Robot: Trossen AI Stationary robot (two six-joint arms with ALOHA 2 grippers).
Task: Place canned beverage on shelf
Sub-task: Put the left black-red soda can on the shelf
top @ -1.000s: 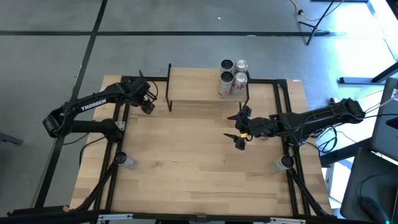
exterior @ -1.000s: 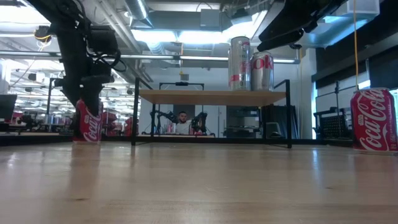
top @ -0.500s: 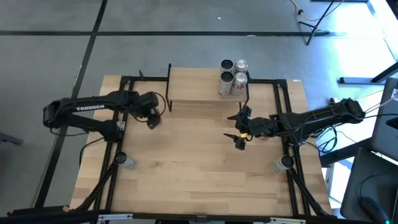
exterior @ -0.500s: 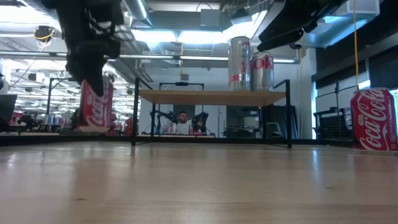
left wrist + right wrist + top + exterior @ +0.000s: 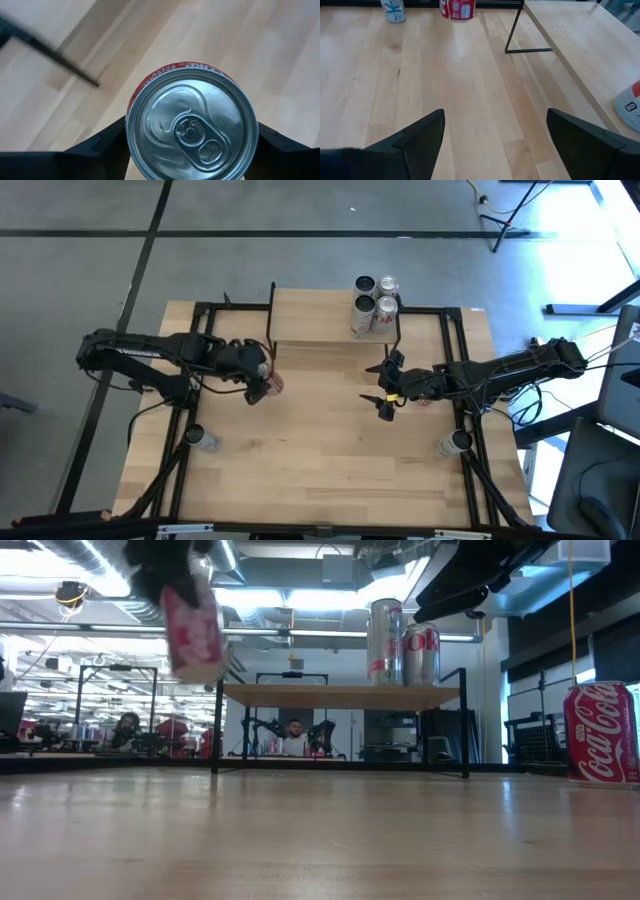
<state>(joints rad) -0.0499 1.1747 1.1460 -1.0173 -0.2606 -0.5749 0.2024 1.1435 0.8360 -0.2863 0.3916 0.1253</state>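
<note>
My left gripper (image 5: 262,380) is shut on a red cola can (image 5: 195,625) and holds it in the air in front of the shelf's left end. The can's silver top (image 5: 192,131) fills the left wrist view. The shelf (image 5: 330,320) is a light-wood board on thin black legs at the table's far side. Four cans (image 5: 373,302) stand on its right end. My right gripper (image 5: 385,388) is open and empty over the table, in front of the shelf's right end. My left gripper pinches the can between its two fingers (image 5: 100,145), one on each side of the can just below its top rim (image 5: 131,125). The fingers come from above, pointing down. The can hangs below them, clear of the table and slightly tilted.
Another red cola can (image 5: 600,732) stands on the table at the right in the low view. Black frame rails run along the table's left and right sides (image 5: 455,340). Silver cans (image 5: 200,438) stand near both sides. Bare wood lies in front of the shelf (image 5: 320,430).
My left gripper has lifted the red can off the table, well up. It has carried it toward the table's right and near edges, along the shelf's front. The can has tipped slightly from upright.
</note>
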